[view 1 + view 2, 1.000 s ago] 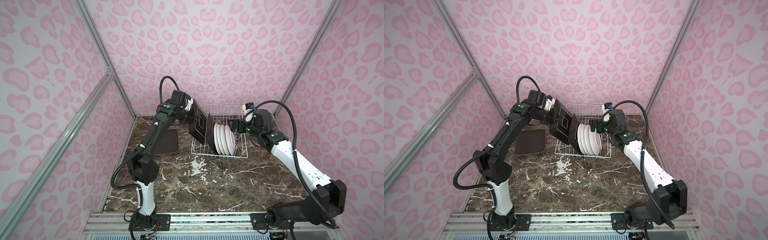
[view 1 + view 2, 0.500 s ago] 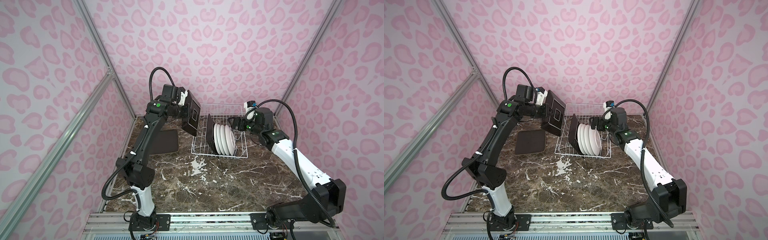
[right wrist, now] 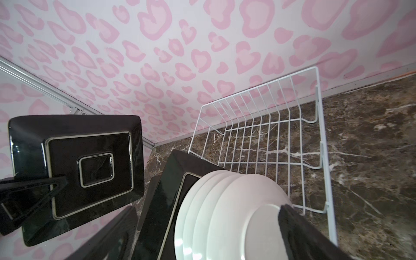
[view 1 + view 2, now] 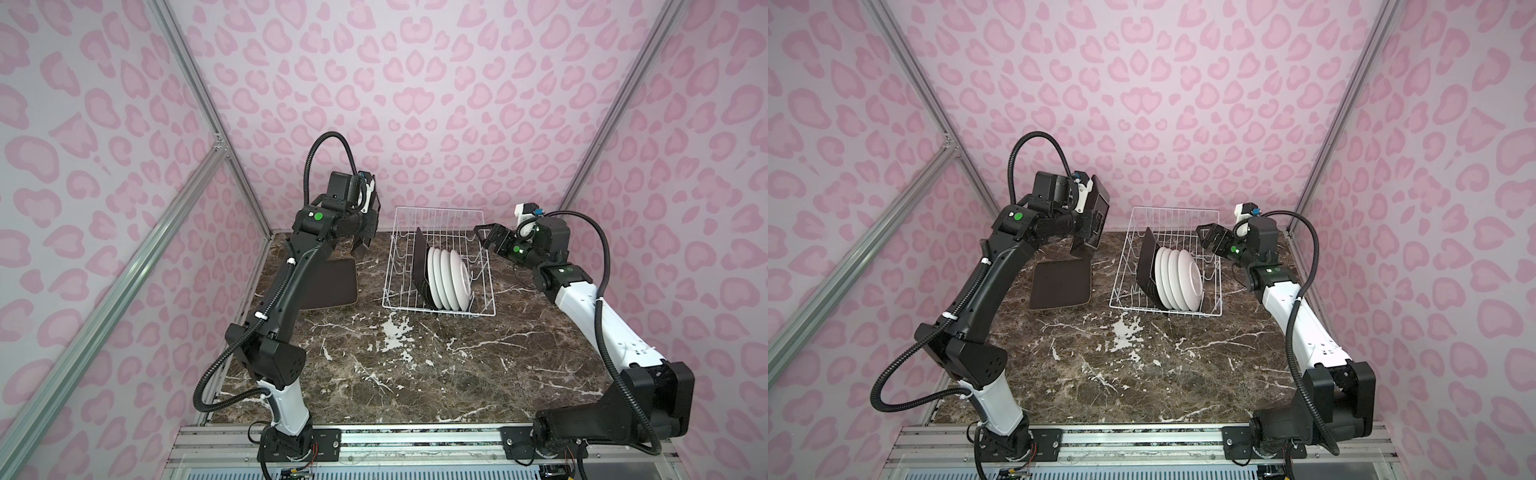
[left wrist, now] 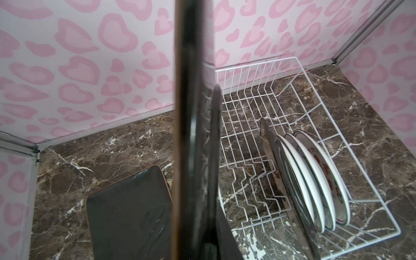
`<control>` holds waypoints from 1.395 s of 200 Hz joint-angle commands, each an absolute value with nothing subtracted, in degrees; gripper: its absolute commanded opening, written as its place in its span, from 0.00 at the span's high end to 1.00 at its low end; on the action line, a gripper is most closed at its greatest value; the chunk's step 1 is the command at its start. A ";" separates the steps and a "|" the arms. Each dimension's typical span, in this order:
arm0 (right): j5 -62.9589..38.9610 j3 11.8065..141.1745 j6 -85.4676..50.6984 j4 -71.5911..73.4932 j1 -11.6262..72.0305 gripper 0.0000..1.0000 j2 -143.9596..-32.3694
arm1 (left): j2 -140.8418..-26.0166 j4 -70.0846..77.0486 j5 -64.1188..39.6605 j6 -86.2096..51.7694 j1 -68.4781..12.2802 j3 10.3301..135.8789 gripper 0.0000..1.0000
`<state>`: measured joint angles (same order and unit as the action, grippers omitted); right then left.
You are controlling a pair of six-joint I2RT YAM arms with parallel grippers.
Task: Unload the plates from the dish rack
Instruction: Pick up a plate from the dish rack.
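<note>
In both top views, the left jaws were closed narrowly on one edge of the lifted square plate. It hung on edge in the air left of centre, between the left arm and the dish rack, and clear of the bench. Below it, the flat square plate lay face up on the bench, just left of the rack. Inside the rack, the racked square plate stood on edge, with four round white plates lined up against its right side. The right jaws were spread wide and held nothing, hovering by the rack's right rim.

In the left wrist view, the lifted square plate ran edge-on as a dark band down the middle of the frame. The flat square plate sat at the lower left. The dish rack filled the right half, with the round white plates at the lower right.

In the right wrist view, the lifted square plate showed its dark back at the left, pinched at its lower-left edge. The racked square plate and the round white plates filled the bottom centre, and the rest of the rack stood bare at the upper right.
</note>
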<state>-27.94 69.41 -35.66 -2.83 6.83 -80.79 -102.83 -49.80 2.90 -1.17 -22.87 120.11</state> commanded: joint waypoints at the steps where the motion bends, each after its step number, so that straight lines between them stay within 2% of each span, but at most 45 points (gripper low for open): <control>1: -29.37 70.09 -38.38 -0.44 6.79 0.00 -81.12 | -99.16 -36.17 6.70 5.17 -23.73 115.65 0.96; 34: -29.70 71.77 -40.33 -1.84 6.78 0.05 -81.78 | -90.92 -18.88 7.63 12.60 -24.96 99.05 0.97; 57: -30.49 73.34 -41.30 -2.64 6.85 0.03 -82.69 | -87.35 -12.04 6.86 18.04 -25.14 92.68 0.96; 103: -30.81 74.54 -41.76 -2.41 7.38 0.03 -83.81 | -86.44 -11.38 7.84 22.55 -25.39 91.41 0.96; 147: -30.76 74.57 -41.85 -2.78 7.53 0.02 -83.79 | -85.72 -10.17 3.44 21.79 -25.89 90.41 0.96; 226: -31.29 77.69 -43.19 -4.76 8.25 0.02 -83.85 | -84.54 -6.64 4.92 34.58 -27.59 86.95 0.96; 279: -31.76 81.43 -45.70 -1.95 12.31 0.01 -87.09 | -83.40 -1.13 6.24 43.44 -29.33 82.01 0.96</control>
<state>-30.68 79.61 -44.36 -4.12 10.87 -85.54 -84.95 -15.27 4.99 37.36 -28.88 83.22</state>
